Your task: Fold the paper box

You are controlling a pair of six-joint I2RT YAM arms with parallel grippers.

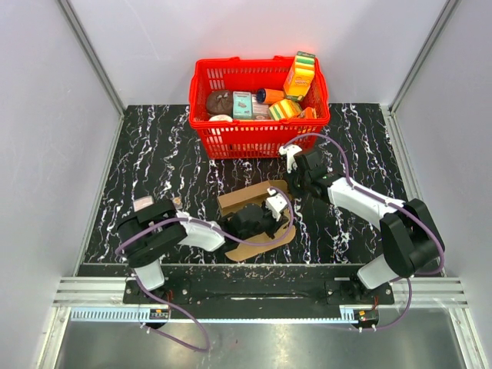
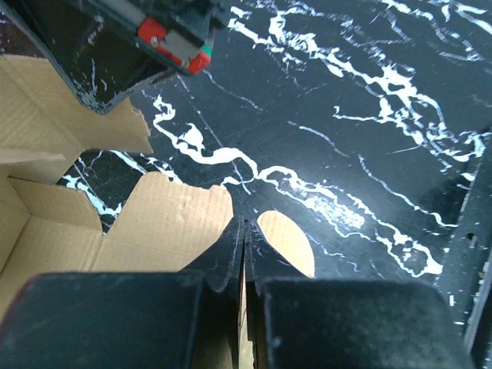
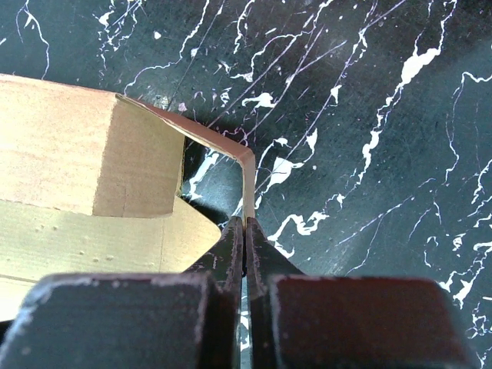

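While the partly folded paper box (image 1: 240, 200) lies on the black marbled table (image 1: 154, 169), near the red basket (image 1: 231, 142) but apart from it, only the right arm has hold of it. The left gripper (image 2: 244, 231) is shut and empty beside a rounded tab (image 2: 286, 244). The right gripper (image 3: 244, 231), jaws pressed together, clamps a thin bent flap (image 3: 247, 181) that runs from the box's raised corner.

Paper box (image 1: 240, 200) before basket (image 1: 254, 140)
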